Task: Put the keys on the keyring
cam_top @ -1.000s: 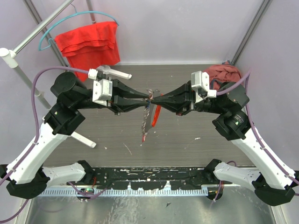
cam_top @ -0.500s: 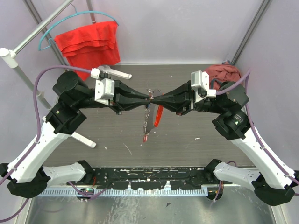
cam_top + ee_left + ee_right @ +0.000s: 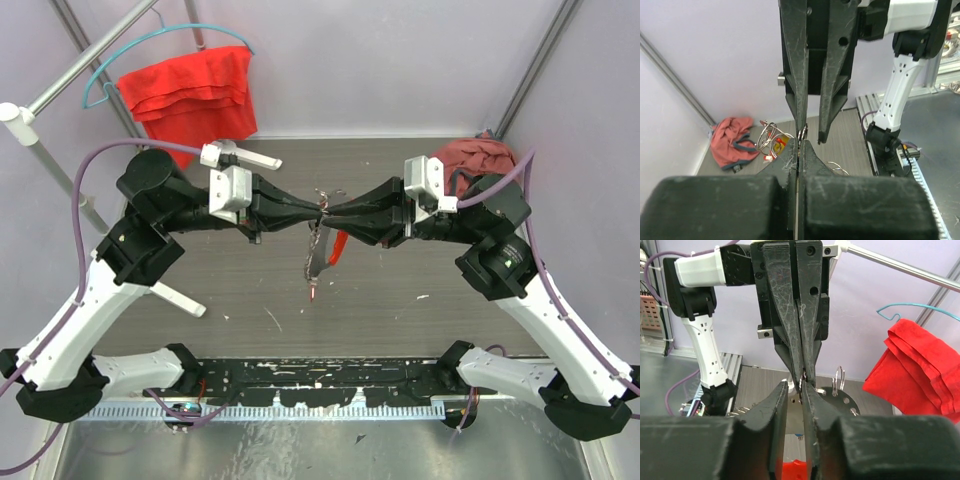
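Both grippers meet tip to tip above the middle of the table. My left gripper [image 3: 317, 211] [image 3: 800, 143] is shut on the keyring [image 3: 322, 198], a thin wire loop that shows at its tips. From the loop hang a silvery key [image 3: 316, 258] with a red end and the narrow red tag [image 3: 338, 246]. My right gripper [image 3: 331, 212] [image 3: 794, 388] faces the left one with its jaws a little apart, one finger on either side of the left fingertips [image 3: 803, 371]. Whether it touches the ring is hidden.
A red cloth [image 3: 190, 90] hangs on a teal hanger at the back left. A dull red cloth [image 3: 473, 155] [image 3: 732, 142] lies at the back right, with loose wire rings [image 3: 771, 140] beside it. A white peg [image 3: 180, 298] lies at the left.
My left jaws have closed on the ring. My right jaws, shut before, have parted slightly. Both wrists have barely moved, and the key and tag hang much as before.
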`<state>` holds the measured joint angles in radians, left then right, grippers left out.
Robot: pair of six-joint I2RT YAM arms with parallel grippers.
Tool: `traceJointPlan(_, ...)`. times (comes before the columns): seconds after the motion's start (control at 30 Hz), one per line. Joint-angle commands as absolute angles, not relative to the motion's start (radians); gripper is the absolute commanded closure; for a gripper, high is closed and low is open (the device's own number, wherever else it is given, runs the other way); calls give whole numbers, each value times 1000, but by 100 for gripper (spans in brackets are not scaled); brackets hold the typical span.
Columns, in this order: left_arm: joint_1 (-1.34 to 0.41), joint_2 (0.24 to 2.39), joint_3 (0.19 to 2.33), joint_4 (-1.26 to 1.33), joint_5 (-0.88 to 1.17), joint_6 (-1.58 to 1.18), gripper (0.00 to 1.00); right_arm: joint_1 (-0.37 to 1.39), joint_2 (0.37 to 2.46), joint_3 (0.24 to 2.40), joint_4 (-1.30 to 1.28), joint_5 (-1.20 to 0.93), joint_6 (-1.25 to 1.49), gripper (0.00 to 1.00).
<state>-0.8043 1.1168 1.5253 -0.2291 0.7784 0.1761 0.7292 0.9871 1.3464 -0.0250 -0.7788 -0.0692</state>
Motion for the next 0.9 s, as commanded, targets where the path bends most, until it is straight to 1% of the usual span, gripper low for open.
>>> traceJointPlan(0.0, -813, 1131, 1593, -371, 753, 268, 100, 728, 985, 1431, -146, -761, -183, 72)
traceJointPlan(0.13, -815, 1150, 1650, -515, 733, 351, 100, 728, 1005, 1508, -360, -759, -277, 68)
traceJointPlan(0.37, -867, 1185, 1697, -687, 588, 477, 100, 728, 1071, 1616, -593, -694, -354, 67)
traceJointPlan(0.5, -905, 1224, 1738, -799, 467, 555, 100, 728, 1103, 1629, -661, -667, -361, 67)
traceJointPlan(0.63, -974, 1318, 1798, -948, 238, 626, 100, 729, 1129, 1615, -703, -657, -362, 67)
traceJointPlan(0.7, -999, 1364, 1832, -1019, 155, 641, 100, 728, 1129, 1591, -703, -657, -362, 67)
traceJointPlan(0.77, -1005, 1390, 1855, -1054, 149, 639, 100, 728, 1125, 1565, -696, -662, -361, 67)
traceJointPlan(0.87, -1014, 1371, 1838, -1033, 164, 639, 100, 728, 1111, 1528, -689, -663, -368, 67)
